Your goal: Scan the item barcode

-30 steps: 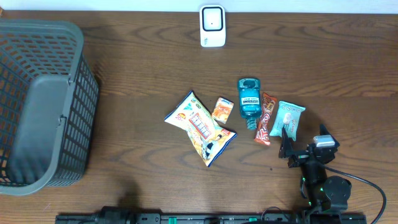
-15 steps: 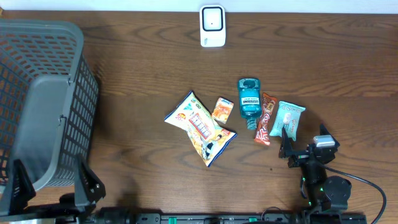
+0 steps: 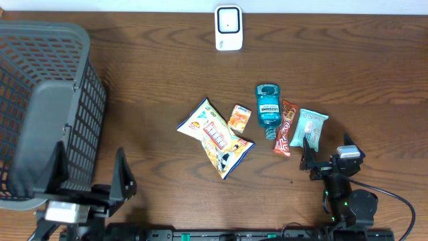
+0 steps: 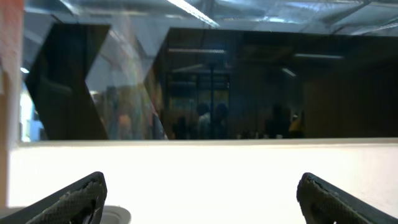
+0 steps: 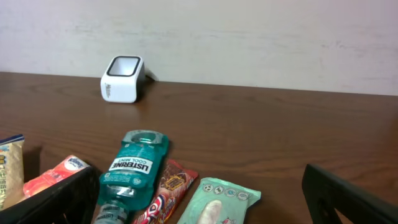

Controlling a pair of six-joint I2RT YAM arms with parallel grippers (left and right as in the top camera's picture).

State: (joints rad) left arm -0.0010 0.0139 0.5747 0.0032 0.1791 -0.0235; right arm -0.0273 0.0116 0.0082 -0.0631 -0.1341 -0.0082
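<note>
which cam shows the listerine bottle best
The right wrist view: the Listerine bottle lies close, its label readable. Overhead shows it whole but small. The left wrist view does not show it.

"LISTERINE COOL MINT" on mouthwash bottle (image 5: 132,169)

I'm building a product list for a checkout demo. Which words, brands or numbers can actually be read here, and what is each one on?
"LISTERINE COOL MINT": label of the teal mouthwash bottle.
Too small or blurred to read: print on the yellow chips bag, the small orange packet, the red-brown bar wrapper and the pale teal packet.
No legible text on the white scanner.
No barcode digits can be read anywhere.
</note>
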